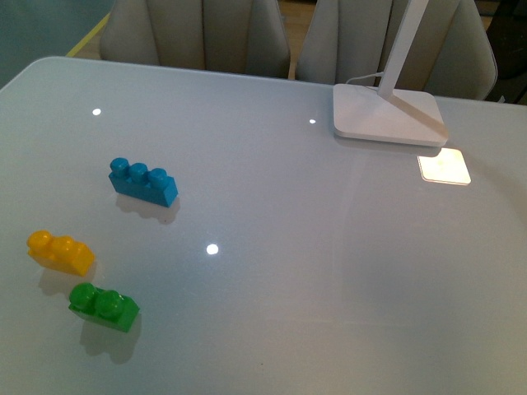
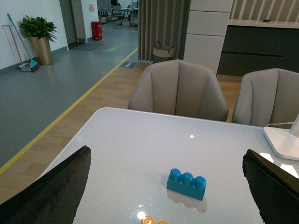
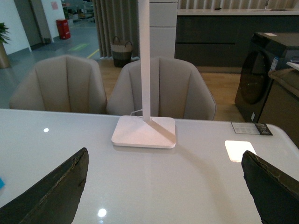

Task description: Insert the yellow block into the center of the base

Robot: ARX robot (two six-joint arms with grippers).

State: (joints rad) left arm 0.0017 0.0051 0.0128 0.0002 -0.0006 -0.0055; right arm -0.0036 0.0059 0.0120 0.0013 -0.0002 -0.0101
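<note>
The yellow block (image 1: 61,252) lies on the white table at the near left, between a blue and a green brick. Only its studs show at the edge of the left wrist view (image 2: 154,220). A light's reflection shows as a small bright white square right of the lamp foot, also in the right wrist view (image 3: 239,150). My left gripper (image 2: 166,150) is open and empty above the table, with the blue brick between its fingers' line of sight. My right gripper (image 3: 164,152) is open and empty, facing the lamp foot. Neither arm shows in the front view.
A blue three-stud brick (image 1: 143,181) (image 2: 187,184) lies beyond the yellow block and a green two-stud brick (image 1: 104,306) lies nearer. A white lamp foot (image 1: 387,113) (image 3: 144,132) with its stem stands at the far right. Chairs (image 1: 198,33) stand behind the table.
</note>
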